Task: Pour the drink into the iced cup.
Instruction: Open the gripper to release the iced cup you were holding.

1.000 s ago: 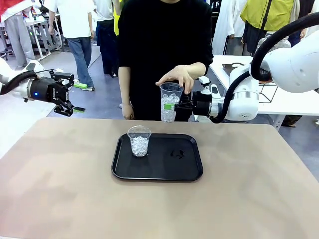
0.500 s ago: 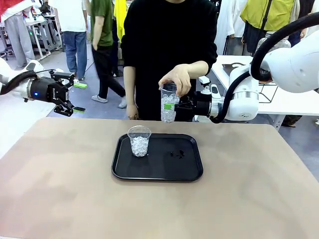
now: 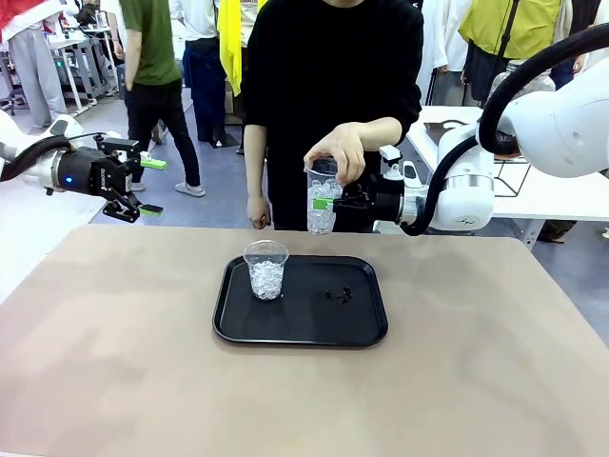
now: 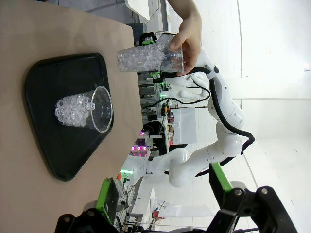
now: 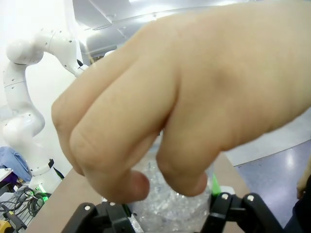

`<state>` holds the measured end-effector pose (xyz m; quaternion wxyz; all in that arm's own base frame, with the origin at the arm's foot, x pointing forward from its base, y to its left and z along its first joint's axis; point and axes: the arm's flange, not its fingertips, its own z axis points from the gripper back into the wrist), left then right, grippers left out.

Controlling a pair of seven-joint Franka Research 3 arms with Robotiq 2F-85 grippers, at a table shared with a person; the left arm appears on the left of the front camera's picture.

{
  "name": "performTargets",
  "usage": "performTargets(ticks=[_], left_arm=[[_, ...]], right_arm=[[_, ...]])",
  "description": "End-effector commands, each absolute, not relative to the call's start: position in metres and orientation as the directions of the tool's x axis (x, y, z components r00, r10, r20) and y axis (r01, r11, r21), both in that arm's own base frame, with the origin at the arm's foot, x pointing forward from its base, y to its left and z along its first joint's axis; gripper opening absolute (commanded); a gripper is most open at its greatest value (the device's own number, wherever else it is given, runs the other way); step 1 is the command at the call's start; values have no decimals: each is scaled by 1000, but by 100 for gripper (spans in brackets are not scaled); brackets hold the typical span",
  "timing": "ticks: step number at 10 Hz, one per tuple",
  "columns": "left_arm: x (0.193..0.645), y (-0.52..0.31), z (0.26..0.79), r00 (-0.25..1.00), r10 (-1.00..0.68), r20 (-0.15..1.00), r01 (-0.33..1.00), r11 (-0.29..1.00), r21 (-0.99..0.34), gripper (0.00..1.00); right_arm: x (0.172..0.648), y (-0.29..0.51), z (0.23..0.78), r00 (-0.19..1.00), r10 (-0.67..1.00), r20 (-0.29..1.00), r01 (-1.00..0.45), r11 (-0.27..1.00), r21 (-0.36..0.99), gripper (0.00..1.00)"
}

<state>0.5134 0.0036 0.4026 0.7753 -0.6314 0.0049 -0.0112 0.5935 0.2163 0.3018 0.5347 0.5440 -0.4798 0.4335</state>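
Counting two iced cups (image 3: 266, 274) (image 3: 322, 215), one tray (image 3: 314, 322).

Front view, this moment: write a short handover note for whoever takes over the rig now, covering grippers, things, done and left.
Right gripper: shut on an iced cup, held in the air near the table's far edge. The person's hand grips that cup's rim from above.
Left gripper: open, empty, hovering at the far left.
Second iced cup: upright on the left half of the black tray.
Done: nothing poured; both cups hold only ice.
Left: the whole pour.
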Motion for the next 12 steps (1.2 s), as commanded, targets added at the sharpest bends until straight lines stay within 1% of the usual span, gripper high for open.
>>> performTargets(ticks=[1, 8, 9, 10, 12], left_arm=[[514, 4, 404, 1000, -22, 11, 15, 197, -980, 100], [514, 4, 404, 1000, -22, 11, 15, 197, -980, 100], [514, 4, 404, 1000, -22, 11, 15, 197, -980, 100], [514, 4, 404, 1000, -22, 11, 15, 197, -980, 100], [514, 4, 404, 1000, -22, 11, 15, 197, -980, 100]], right_arm=[[591, 217, 307, 155, -60, 986, -987, 31, 157, 72], [593, 216, 302, 163, -59, 985, -986, 32, 165, 72], [594, 213, 302, 176, -59, 983, -983, 32, 178, 82], [595, 208, 302, 172, -52, 984, -984, 39, 174, 100], [596, 198, 302, 166, -40, 985, -985, 48, 168, 100]])
